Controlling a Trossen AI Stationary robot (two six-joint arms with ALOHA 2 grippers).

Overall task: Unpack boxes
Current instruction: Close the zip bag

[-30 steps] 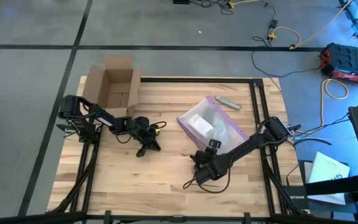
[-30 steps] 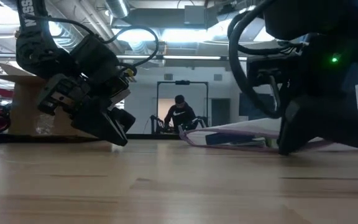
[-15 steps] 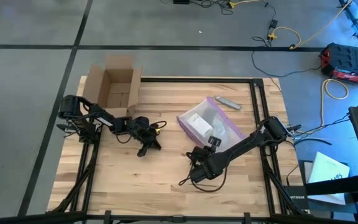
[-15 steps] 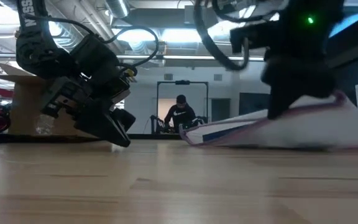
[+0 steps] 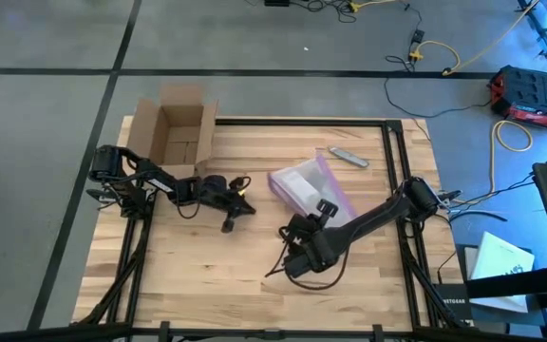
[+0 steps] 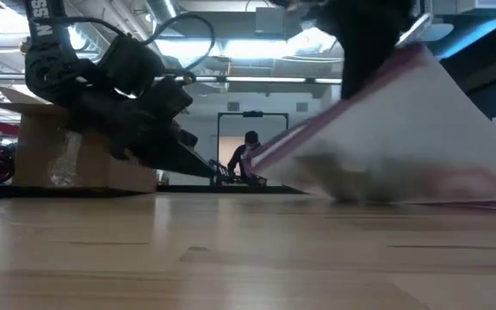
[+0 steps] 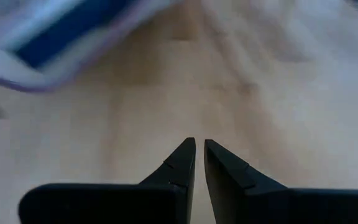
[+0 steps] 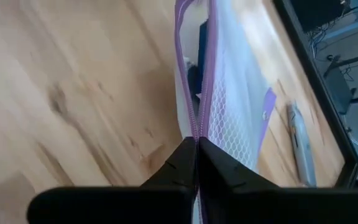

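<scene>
The open cardboard box sits at the far left corner of the bench, flaps up and apparently empty. It looks light and fairly stiff, though the flaps would bend; a side wall's top edge seems the safest hold. The right claw is pinched shut on the purple zip edge of the clear plastic bag, a limp, slippery thing, tipping it up. The left claw hovers closed and empty mid-bench. A small grey tool lies beyond the bag.
</scene>
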